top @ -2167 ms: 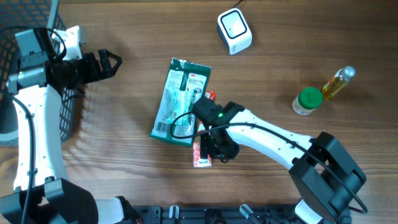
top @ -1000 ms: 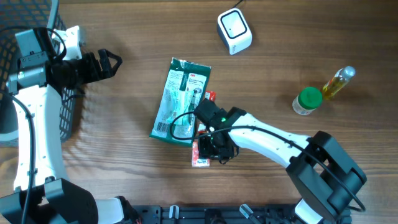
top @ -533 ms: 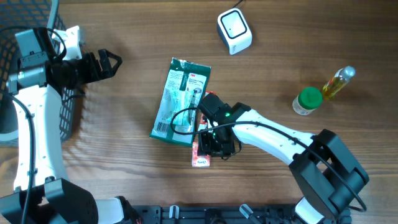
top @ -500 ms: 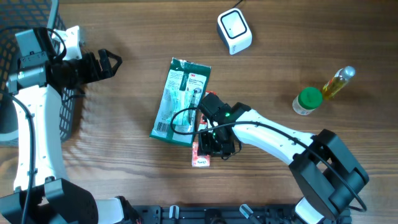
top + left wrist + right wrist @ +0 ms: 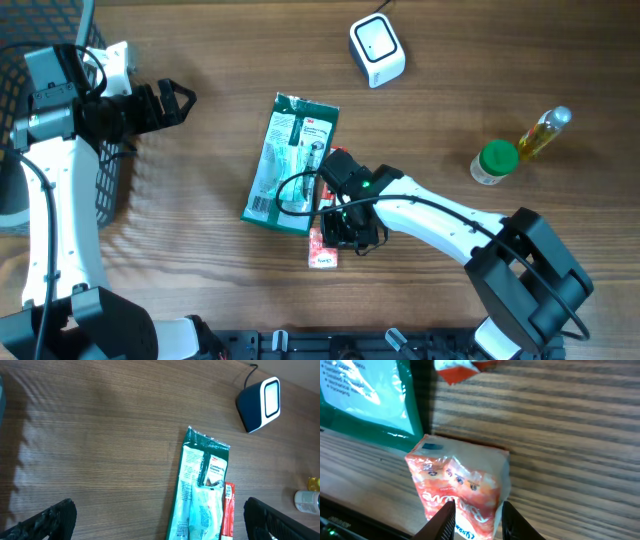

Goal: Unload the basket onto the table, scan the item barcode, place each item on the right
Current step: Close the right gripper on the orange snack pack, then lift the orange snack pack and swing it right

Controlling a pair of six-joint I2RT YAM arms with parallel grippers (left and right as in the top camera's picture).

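While your left gripper (image 5: 172, 100) hangs spread wide by the basket (image 5: 15, 150), your right gripper (image 5: 477, 512) sits low over the orange packet (image 5: 457, 482), a finger on each side of its end. You cannot tell whether they pinch it. That packet lies on the table (image 5: 200, 290) just beside the green pack (image 5: 290, 160), well apart from the scanner (image 5: 377, 50).

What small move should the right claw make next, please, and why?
Probably close fully on the packet. The right claw sits low over it, fingers on either side, and the packet lies on the table; a firm grip is not evident. It must be held before going to the scanner.
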